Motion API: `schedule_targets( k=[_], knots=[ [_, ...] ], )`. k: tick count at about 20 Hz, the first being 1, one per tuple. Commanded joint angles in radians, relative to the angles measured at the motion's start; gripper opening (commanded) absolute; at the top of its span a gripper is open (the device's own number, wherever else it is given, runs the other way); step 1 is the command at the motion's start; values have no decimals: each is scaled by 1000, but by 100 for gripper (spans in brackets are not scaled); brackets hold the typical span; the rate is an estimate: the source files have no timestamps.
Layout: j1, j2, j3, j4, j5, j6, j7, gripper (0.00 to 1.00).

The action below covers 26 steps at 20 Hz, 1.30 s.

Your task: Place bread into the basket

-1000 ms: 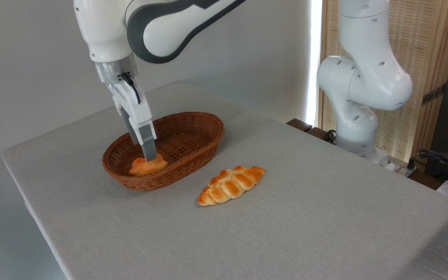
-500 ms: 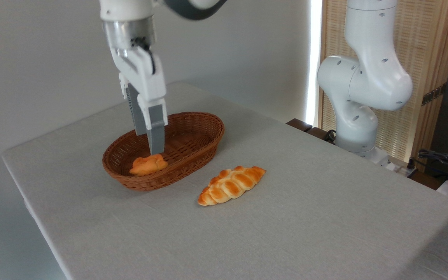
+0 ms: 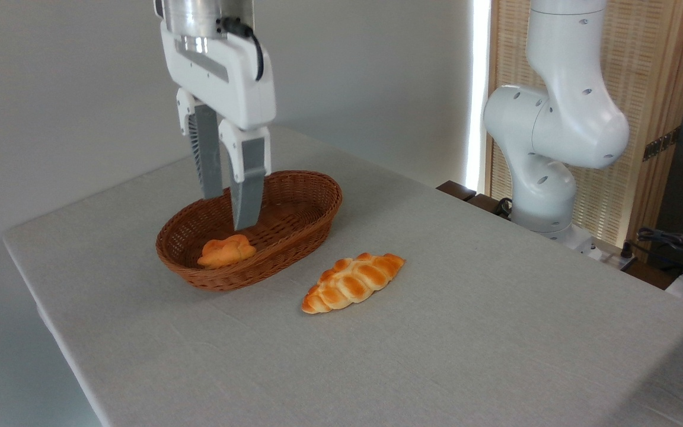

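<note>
Bread (image 3: 226,251) lies in basket (image 3: 294,184) — hand (image 3: 227,210) hangs above, fingers apart.

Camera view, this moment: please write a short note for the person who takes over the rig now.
Gripper: open, empty, above the basket, touching nothing.
Bun: lies inside the basket, at its near left end.
Braided loaf: on the table, right of the basket, apart from it.
Done: the bun is in the basket and released.
Left: probably only to move the arm away; the loaf seems not part of the job.
</note>
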Motion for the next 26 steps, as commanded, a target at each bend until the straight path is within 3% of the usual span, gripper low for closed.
schedule_targets(
  k=[1,5,11,26],
  knots=[
    [-6,19,32,72,-41,-124,3,100],
    [-12,18,75,72,-72,-174,-14,100],
    [-17,18,101,71,-74,-219,-16,100],
    [-37,19,95,71,40,-202,-24,100]
  ],
)
